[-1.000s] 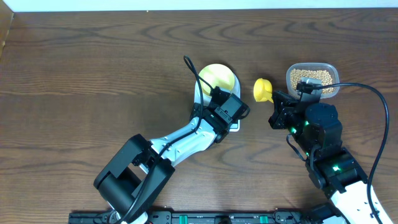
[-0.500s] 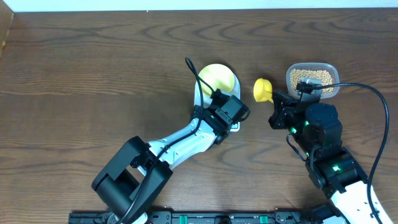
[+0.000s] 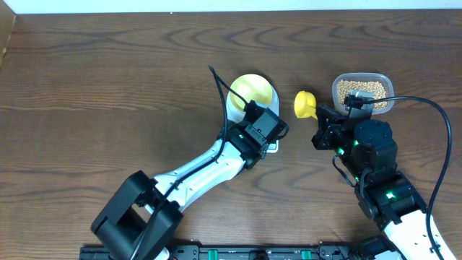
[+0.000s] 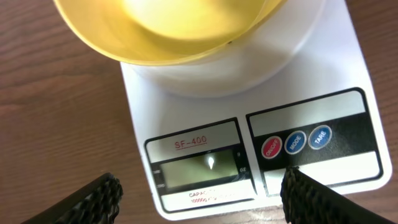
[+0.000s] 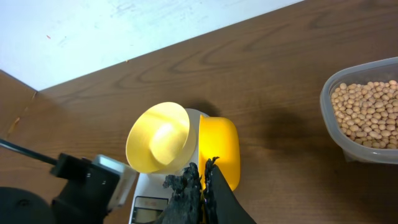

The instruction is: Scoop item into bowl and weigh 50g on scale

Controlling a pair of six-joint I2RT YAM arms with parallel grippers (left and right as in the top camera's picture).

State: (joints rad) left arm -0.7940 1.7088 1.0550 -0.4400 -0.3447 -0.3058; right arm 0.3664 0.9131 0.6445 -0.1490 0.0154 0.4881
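**Status of work.** We find the task at an early stage; no weighing has begun.

**Done.** The bowl [image 5: 158, 140] sits on the scale [image 4: 186, 112], covering the platform end and leaving the display [image 4: 199, 169] and buttons [image 4: 295, 142] exposed. The right gripper [image 5: 201, 174] is clenched on the handle of the scoop [image 5: 219, 146], which hangs between the bowl and the tub [image 3: 386, 81].

**Not done.** All the beans [image 3: 363, 90] we can see lie in the tub, to the right of the scale and apart from it. The bowl shows a bare interior in both wrist views. We see no beans in the scoop from the wrist view. We judge that scooping has not yet started, or at least that nothing has been delivered.

**Left arm.** The left gripper [image 4: 200, 190] stands released, jaws wide, grasping nothing, rising over the display end of the scale. One fingertip [image 4: 305, 193] lies just beside the buttons; we cannot tell whether it touches the scale. We judge that it is drawing back up and away from the scale.

**Display.** We see only a faint glare mark; no reading is legible.

**Remaining.** Zero the scale with the bowl on it, if not yet done; dip the scoop into the tub; tip beans into the bowl; adjust until the target weight shows.
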